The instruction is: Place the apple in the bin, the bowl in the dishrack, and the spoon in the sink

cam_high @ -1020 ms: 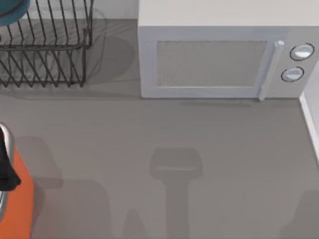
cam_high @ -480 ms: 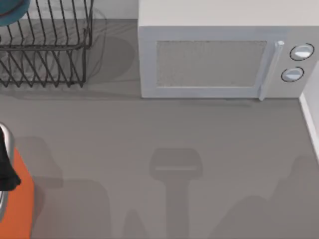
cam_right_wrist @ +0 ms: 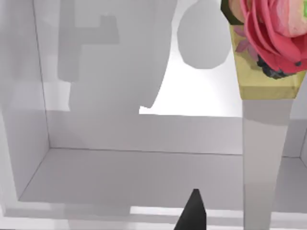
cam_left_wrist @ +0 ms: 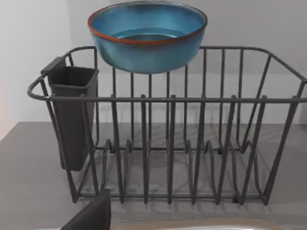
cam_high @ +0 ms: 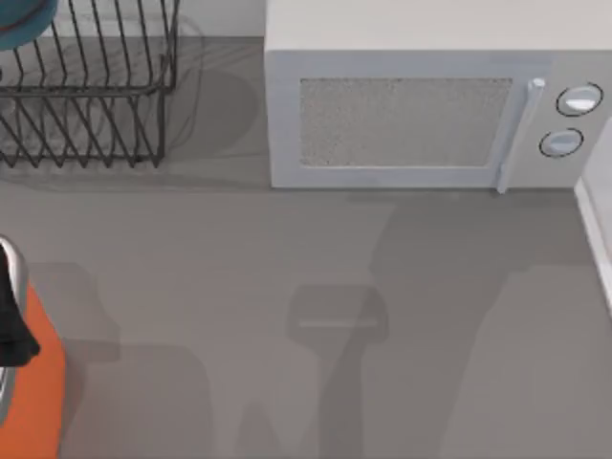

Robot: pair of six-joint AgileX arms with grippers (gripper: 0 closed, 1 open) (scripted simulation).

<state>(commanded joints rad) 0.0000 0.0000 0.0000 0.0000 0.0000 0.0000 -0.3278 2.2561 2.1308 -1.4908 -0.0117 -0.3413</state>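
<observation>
The blue bowl [cam_left_wrist: 147, 36] with its orange-red edge rests on top of the black wire dishrack [cam_left_wrist: 201, 143], at the table's far left [cam_high: 86, 86]. The orange bin [cam_high: 40, 382] stands at the left edge, its silvery rim [cam_high: 10, 260] showing. My left gripper [cam_high: 13, 325] hangs over the bin as a dark shape. The apple is hidden. In the right wrist view a long pale spoon [cam_right_wrist: 261, 158] with a pink flower pattern at its end hangs over the white sink [cam_right_wrist: 144, 177], beside a dark part of my right gripper [cam_right_wrist: 193, 213]. I cannot tell if it is held.
A white microwave [cam_high: 411, 115] with two knobs stands at the back centre. A dark cutlery holder [cam_left_wrist: 72, 115] hangs on the rack's side. The sink's white edge [cam_high: 598, 239] runs along the right side. Arm shadows lie across the grey table [cam_high: 239, 249].
A broad shadow has spread from the lower right across the table up to the microwave's front. The left gripper, bin, rack and bowl have not moved.
</observation>
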